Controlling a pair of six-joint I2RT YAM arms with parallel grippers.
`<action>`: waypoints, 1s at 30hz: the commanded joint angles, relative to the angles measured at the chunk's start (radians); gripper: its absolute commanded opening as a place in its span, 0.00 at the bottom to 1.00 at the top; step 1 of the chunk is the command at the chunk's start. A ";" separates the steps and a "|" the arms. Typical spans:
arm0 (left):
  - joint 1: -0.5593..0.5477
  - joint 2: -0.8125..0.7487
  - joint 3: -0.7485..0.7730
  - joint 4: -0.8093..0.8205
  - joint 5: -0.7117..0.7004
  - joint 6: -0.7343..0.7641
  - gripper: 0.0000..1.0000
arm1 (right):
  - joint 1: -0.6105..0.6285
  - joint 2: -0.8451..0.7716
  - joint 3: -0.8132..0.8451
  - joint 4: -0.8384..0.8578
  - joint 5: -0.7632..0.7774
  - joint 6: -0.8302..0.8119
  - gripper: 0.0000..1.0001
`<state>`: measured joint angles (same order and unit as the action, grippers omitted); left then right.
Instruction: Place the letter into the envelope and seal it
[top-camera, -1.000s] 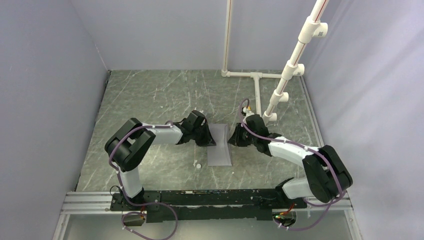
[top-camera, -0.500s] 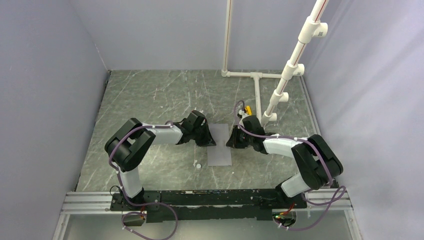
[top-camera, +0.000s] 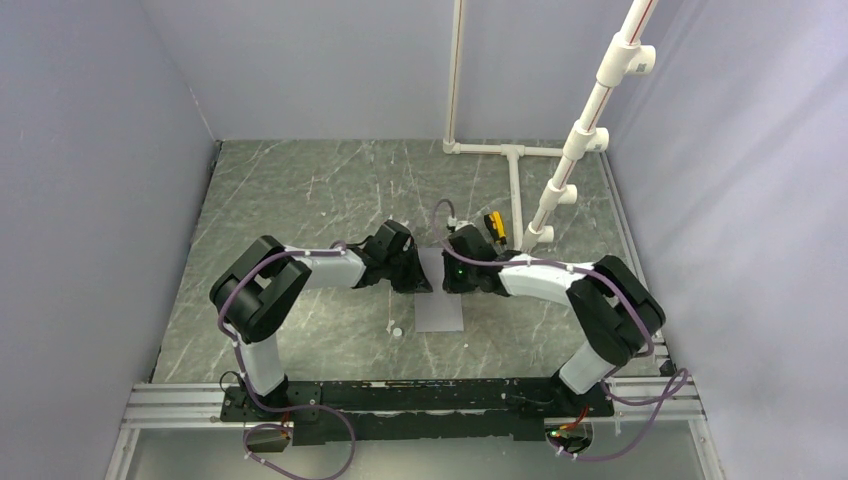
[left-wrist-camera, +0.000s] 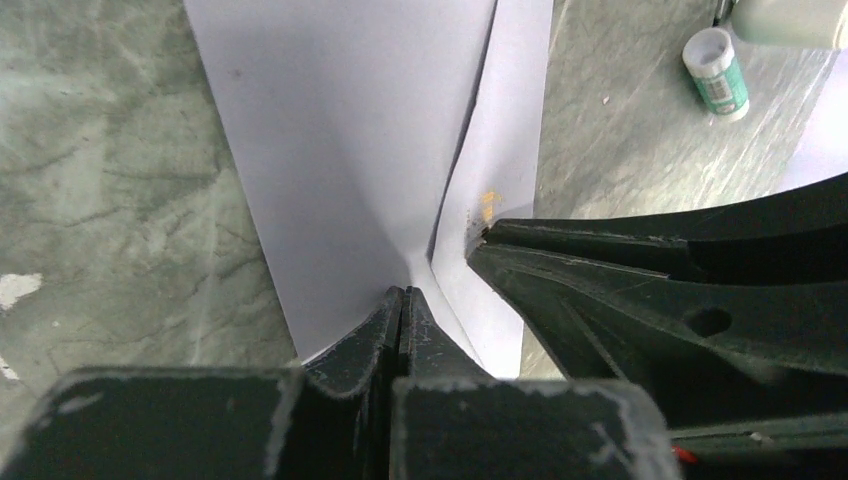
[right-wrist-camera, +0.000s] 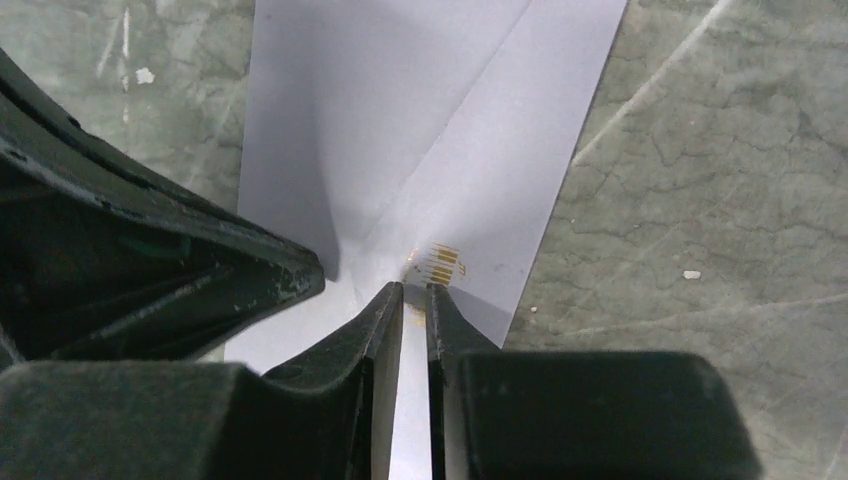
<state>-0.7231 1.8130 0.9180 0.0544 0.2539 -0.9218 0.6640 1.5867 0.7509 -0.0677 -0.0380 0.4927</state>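
Soft, even overhead light with faint shadows; wrist views crisp mid-frame, slightly soft along the bottom edge.

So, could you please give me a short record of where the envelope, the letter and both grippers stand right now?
envelope: grey, flat on the table, between the two grippers
flap: its point runs in to the left fingertips
left gripper: shut, resting on the envelope beside the flap's point
right gripper: fingers a sliver apart over the envelope; grip unclear
letter: no loose sheet in view; only a small tan speck by the flap's edge
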 joint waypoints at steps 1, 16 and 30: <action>-0.002 -0.018 0.043 -0.062 0.079 0.076 0.04 | 0.075 0.088 0.071 -0.222 0.231 -0.020 0.20; 0.070 -0.048 0.020 0.024 0.149 0.007 0.04 | 0.203 0.231 0.088 -0.256 0.339 0.036 0.29; 0.074 0.132 0.164 0.095 0.280 0.033 0.04 | 0.199 0.220 0.003 -0.238 0.232 0.080 0.29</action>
<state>-0.6395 1.8946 1.0145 0.0723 0.4725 -0.8955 0.8478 1.6939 0.8490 -0.1883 0.3138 0.5503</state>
